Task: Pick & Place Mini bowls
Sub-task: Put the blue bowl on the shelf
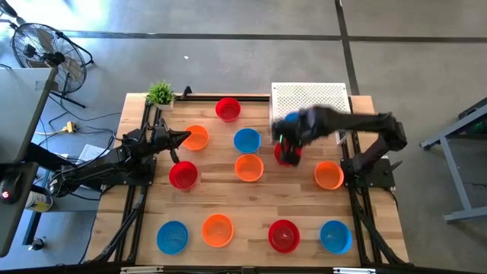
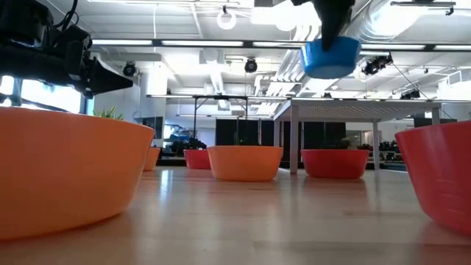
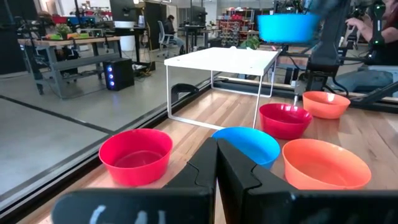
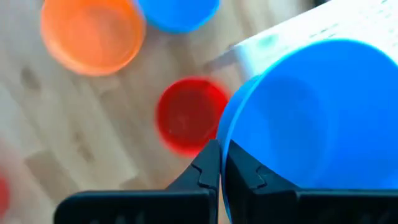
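My right gripper (image 4: 222, 163) is shut on a blue mini bowl (image 4: 311, 118), held high over the table by the near left corner of the white perforated stand (image 1: 310, 99). The same bowl (image 2: 331, 57) hangs well above the other bowls. A red bowl (image 1: 288, 154) stands on the table below it. My left gripper (image 3: 217, 167) is shut and empty at the table's left side, level, beside an orange bowl (image 1: 196, 138). Several more red, orange and blue bowls stand upright on the wooden table. My right gripper pinches the blue bowl's rim (image 4: 225, 134) between its two fingers, one finger inside the bowl and one outside. The fingers come from above, pointing steeply down. The bowl is lifted clear of the table, mouth up and nearly level (image 2: 331, 57).
Other bowls: red (image 1: 227, 109), blue (image 1: 246, 140), orange (image 1: 249, 167), red (image 1: 183, 175), orange (image 1: 329, 175), and along the near edge blue (image 1: 173, 237), orange (image 1: 218, 230), red (image 1: 284, 235), blue (image 1: 335, 236). A small green plant (image 1: 160, 93) stands at the far left corner.
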`<control>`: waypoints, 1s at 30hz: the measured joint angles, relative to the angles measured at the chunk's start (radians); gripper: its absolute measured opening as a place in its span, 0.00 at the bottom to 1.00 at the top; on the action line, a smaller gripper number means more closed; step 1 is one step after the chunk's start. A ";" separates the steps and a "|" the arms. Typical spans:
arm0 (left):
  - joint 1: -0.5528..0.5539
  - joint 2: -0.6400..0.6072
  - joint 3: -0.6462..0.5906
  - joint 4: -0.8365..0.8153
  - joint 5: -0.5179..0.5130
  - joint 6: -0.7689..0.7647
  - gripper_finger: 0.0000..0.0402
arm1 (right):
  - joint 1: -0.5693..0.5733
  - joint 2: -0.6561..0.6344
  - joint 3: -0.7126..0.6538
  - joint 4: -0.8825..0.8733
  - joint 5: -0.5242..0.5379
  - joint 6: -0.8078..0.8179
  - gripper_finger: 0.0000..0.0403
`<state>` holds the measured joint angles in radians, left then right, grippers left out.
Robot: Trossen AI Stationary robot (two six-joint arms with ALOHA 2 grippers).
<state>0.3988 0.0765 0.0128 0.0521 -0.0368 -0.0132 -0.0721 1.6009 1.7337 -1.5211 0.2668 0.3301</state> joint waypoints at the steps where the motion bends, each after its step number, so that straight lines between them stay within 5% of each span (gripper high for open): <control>1: 0.000 0.000 0.000 0.000 0.000 0.000 0.00 | -0.054 -0.021 -0.010 -0.002 0.002 -0.031 0.00; 5: 0.000 0.000 0.000 -0.002 0.001 0.000 0.00 | -0.284 -0.104 -0.085 -0.042 0.039 -0.156 0.00; 15: 0.000 0.000 0.000 -0.001 0.000 0.000 0.00 | -0.755 -0.164 -0.272 0.150 -0.068 -0.519 0.00; 30: 0.000 0.000 0.000 -0.001 0.000 0.000 0.00 | -0.957 -0.160 -0.370 0.314 -0.148 -0.689 0.00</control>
<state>0.3988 0.0765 0.0128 0.0509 -0.0372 -0.0129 -1.0293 1.4410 1.3641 -1.2073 0.1188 -0.3590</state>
